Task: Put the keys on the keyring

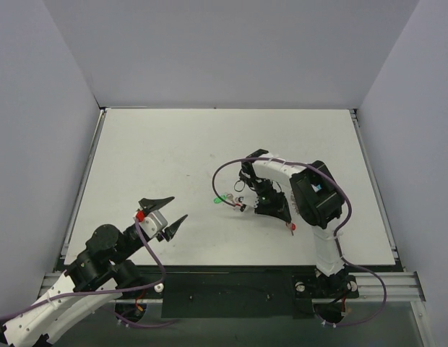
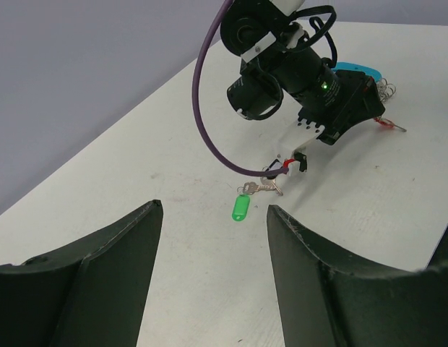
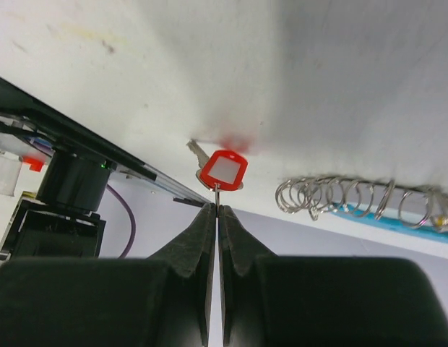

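(a) The right gripper (image 3: 217, 208) is closed. Its two fingers pinch the thin metal link of the red-tagged key (image 3: 222, 170), so tag and blade sit right at the fingertips, close to the white table (image 1: 173, 144)

(b) The keyring (image 3: 354, 195) is a silvery coil of loops lying on the table just beside the red tag and apart from it. Its light-blue tag (image 3: 397, 217) runs alongside the coil. The red-tagged key is outside the coil, not threaded on it

(c) The green-tagged key (image 2: 241, 208) lies flat on the table between the two arms, well apart from the keyring, with its silver blade pointing toward the right arm

(d) The left gripper (image 2: 213, 208) has its fingers spread wide with nothing between them. It hangs above the near-left part of the table and faces the green-tagged key
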Robot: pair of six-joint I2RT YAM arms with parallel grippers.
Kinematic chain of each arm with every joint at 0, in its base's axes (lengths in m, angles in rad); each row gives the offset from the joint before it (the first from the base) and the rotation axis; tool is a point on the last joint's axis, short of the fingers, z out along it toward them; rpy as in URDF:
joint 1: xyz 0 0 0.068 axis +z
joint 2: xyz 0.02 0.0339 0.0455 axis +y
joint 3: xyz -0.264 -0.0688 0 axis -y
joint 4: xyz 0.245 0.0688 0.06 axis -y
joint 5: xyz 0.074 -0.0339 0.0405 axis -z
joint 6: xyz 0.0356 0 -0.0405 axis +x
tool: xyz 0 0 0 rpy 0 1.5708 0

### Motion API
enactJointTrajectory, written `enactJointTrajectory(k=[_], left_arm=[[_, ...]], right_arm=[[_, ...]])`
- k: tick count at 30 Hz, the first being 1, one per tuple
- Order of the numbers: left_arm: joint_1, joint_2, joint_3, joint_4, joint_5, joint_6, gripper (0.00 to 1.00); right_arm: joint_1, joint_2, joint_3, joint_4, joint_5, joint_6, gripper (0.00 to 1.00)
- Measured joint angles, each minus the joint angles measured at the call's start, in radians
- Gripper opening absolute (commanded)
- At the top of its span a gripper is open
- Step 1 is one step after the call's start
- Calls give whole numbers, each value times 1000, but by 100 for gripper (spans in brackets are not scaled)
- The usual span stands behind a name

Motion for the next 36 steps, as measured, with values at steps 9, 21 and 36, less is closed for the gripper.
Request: enactJointTrajectory(k=[9, 21, 36], left_arm=[[0, -4, -5, 0, 1, 0, 70], [0, -4, -6, 1, 4, 0, 70], [0, -4, -6, 0, 8, 0, 70]], right_arm=[[16, 103, 92, 6, -41, 25, 0], [34, 167, 137, 5, -44, 46, 0], [47, 171, 160, 0, -53, 58, 18]])
